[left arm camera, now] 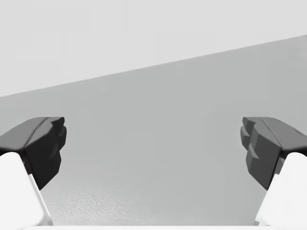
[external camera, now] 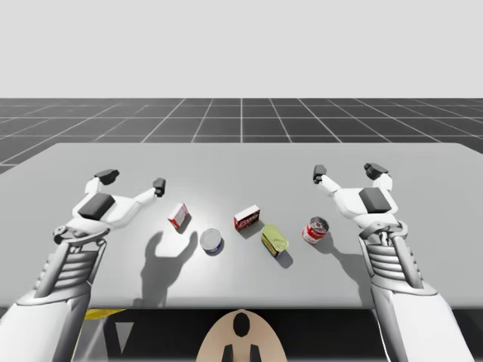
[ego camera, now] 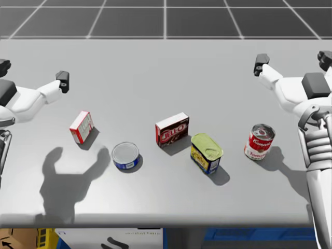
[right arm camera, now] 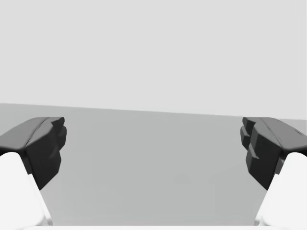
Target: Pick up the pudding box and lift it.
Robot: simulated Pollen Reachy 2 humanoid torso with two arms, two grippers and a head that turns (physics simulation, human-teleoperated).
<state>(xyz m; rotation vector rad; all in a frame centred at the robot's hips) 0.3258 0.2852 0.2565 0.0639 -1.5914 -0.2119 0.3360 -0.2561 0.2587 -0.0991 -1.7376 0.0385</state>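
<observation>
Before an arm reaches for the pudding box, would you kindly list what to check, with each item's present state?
1. Left gripper open and empty: ok.
2. Right gripper open and empty: ok.
3. Dark red pudding box resting on the table, free of both grippers: ok.
4. Finger room around the box: cannot tell; the yellow-green can stands close beside it.
5. Gripper at the box: not ok; both hover well off it.

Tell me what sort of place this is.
Probably a simulated tabletop test scene: a plain grey table, a dark gridded floor beyond, and groceries like the dark red box and red can set out.
</observation>
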